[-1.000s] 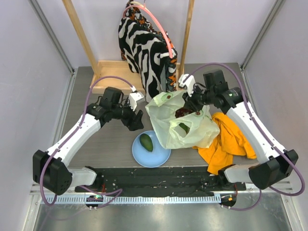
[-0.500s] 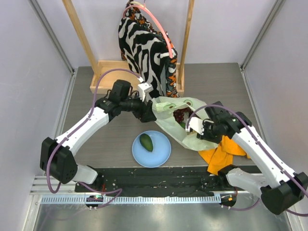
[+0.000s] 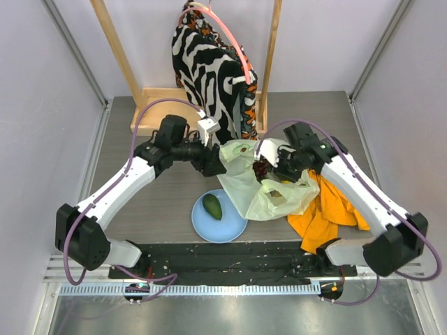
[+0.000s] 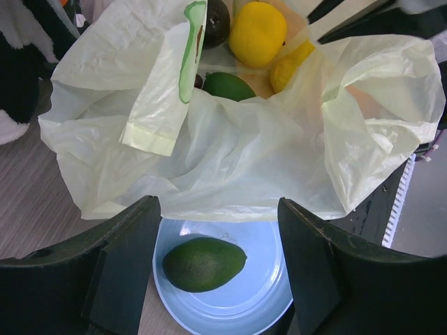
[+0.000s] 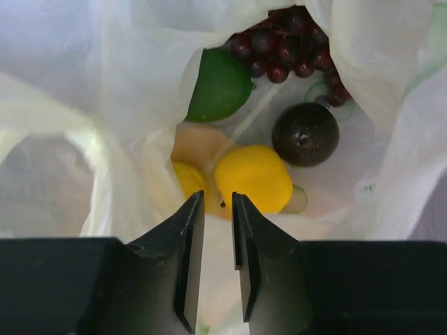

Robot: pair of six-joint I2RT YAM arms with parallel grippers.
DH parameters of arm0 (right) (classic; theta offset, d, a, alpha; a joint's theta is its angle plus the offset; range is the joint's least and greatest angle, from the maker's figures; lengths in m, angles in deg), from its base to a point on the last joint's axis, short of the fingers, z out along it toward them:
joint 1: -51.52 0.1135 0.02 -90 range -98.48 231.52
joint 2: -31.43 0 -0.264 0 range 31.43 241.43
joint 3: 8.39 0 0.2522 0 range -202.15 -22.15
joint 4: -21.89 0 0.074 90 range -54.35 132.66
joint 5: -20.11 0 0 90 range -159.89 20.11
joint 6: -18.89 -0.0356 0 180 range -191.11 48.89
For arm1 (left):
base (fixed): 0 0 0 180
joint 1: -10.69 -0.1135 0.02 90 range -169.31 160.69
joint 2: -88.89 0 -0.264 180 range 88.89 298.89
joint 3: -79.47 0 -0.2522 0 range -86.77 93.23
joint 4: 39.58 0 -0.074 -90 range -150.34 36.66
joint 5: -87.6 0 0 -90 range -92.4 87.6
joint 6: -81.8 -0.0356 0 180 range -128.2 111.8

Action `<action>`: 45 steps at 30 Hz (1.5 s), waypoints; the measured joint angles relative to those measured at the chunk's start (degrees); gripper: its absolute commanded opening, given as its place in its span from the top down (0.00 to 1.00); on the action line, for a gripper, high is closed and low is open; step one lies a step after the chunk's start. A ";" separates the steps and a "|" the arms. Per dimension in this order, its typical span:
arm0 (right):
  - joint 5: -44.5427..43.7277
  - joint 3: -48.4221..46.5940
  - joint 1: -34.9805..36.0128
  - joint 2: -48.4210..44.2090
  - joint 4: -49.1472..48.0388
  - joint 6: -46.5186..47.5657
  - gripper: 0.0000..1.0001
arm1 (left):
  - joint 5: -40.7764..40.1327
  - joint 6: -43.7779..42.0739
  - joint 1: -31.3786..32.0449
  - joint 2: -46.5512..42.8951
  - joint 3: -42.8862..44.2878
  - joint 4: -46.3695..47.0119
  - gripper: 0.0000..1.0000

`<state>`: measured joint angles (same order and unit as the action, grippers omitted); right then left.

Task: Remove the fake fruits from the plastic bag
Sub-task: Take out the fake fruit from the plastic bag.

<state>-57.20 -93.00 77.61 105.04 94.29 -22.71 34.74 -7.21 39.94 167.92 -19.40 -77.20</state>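
The plastic bag lies crumpled at mid table, its mouth open upward. Inside it, the right wrist view shows a green fruit, dark red grapes, a dark purple-brown ball and a yellow lemon. One dark green avocado lies on the light blue plate. My left gripper is open and empty at the bag's left edge, above the plate; the avocado shows between its fingers. My right gripper is at the bag's mouth, its jaws slightly open with nothing between them.
An orange cloth lies right of the bag, partly under it. A zebra-patterned garment hangs on a wooden rack at the back. A black mat runs along the near edge.
My right gripper moved from the bag's front right side back to its mouth. The bag's shape shifted and its mouth stands more open. The left arm moved slightly up and toward the bag.
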 measured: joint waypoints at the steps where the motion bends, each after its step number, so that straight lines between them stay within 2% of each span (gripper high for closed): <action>1: 0.17 -0.09 0.02 1.68 -0.81 -0.57 0.73 | -0.02 0.00 -0.02 -0.02 0.00 -0.11 0.28; 4: 0.57 -0.85 0.02 6.97 -3.72 -2.23 0.74 | -0.13 -0.02 -0.17 -0.02 0.00 -0.39 0.27; 6: 0.02 -0.96 0.04 10.03 -5.70 -3.08 0.69 | -0.17 -0.04 -0.42 -0.02 0.00 -0.39 0.28; 7: -0.52 -0.96 0.07 11.08 -6.19 -3.28 0.50 | -0.20 -0.07 -0.55 -0.02 0.00 -0.42 0.28; 8: -1.29 -0.96 0.07 12.26 -6.56 -3.48 0.41 | -0.22 -0.07 -0.79 -0.02 0.00 -0.42 0.28; 10: -3.80 -0.94 0.04 14.25 -6.75 -3.82 0.34 | -0.26 -0.09 -1.27 -0.02 -0.02 -0.46 0.28; 18: -14.62 0.24 -1.68 18.01 -5.92 -3.96 0.26 | -0.28 -0.11 -2.78 -0.04 -1.31 -0.46 0.28; 19: -15.69 0.26 -1.95 18.51 -5.53 -3.93 0.05 | -0.28 -0.11 -2.82 -0.04 -1.38 -0.46 0.28; 21: -17.73 0.26 -2.32 20.55 -4.76 -3.78 0.04 | -0.28 -0.11 -2.82 -0.04 -1.40 -0.44 0.28; 25: -19.80 1.57 -2.32 24.11 -4.81 -3.78 0.05 | -0.26 -0.11 -2.82 -0.04 -1.40 -0.42 0.28; 26: -20.09 2.21 -2.32 24.65 -5.05 -3.76 0.10 | -0.26 -0.11 -2.82 -0.04 -1.40 -0.44 0.28; 29: -21.03 3.04 -2.32 25.31 -5.97 -3.56 0.42 | -0.26 -0.11 -2.82 -0.04 -1.40 -0.44 0.28; 33: -20.81 2.51 -2.34 25.20 -6.80 -3.02 0.59 | -0.28 -0.70 -2.91 -0.04 -1.40 -0.59 0.28; 38: -14.56 -2.05 -2.67 19.41 -5.25 -2.93 0.63 | -0.48 -1.77 -2.93 -0.04 -1.36 -0.83 0.28; 45: -0.22 -8.11 -2.86 2.32 -3.98 -5.20 0.64 | -0.68 -2.75 -2.93 -0.02 -0.63 -0.87 0.28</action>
<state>-57.42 -101.11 74.74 107.35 90.31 -27.91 34.07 -9.96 37.02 167.89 -20.03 -78.07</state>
